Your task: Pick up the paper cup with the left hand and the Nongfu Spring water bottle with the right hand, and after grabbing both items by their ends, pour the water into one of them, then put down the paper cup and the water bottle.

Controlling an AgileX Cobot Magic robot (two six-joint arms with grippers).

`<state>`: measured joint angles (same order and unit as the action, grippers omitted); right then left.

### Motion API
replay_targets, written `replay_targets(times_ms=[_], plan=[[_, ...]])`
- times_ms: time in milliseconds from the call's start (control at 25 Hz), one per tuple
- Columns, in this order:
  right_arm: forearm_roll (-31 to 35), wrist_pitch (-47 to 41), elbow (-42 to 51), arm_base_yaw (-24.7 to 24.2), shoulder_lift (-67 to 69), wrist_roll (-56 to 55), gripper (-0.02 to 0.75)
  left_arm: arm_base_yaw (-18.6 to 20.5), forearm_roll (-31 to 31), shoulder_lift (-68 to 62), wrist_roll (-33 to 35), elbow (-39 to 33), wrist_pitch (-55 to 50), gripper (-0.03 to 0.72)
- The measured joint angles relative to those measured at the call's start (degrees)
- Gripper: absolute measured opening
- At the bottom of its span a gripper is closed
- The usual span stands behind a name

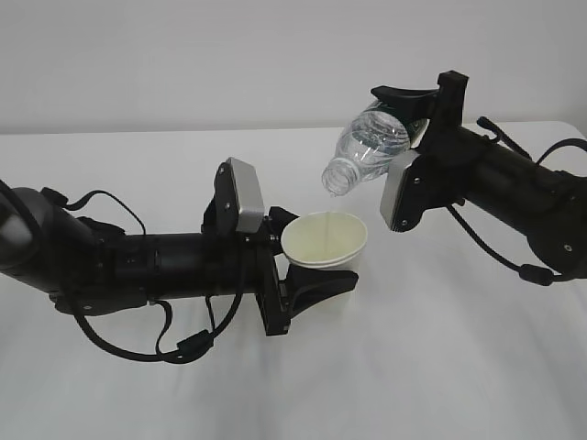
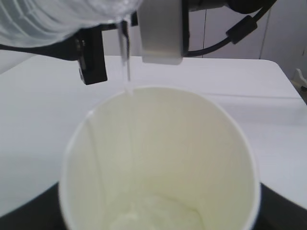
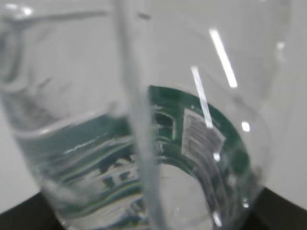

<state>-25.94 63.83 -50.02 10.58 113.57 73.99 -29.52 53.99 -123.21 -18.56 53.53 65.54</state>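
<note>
The left hand [image 1: 307, 261] grips the paper cup [image 1: 324, 240] between part-open jaws, holding it above the table [image 1: 440, 367], mouth facing up. The right hand [image 1: 413, 115] clamps the Nongfu Spring water bottle [image 1: 367, 147] near its base, tilted neck-down just over the cup's rim, and a thin stream of water [image 2: 127, 67] runs into the cup
</note>
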Motion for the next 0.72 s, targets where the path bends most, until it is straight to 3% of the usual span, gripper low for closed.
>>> replay_targets(times_ms=[720], plan=[[0.00,0.09,0.00,0.00,0.00,0.91,0.474,0.00,0.00,0.00,0.00,0.00,0.00,0.482]])
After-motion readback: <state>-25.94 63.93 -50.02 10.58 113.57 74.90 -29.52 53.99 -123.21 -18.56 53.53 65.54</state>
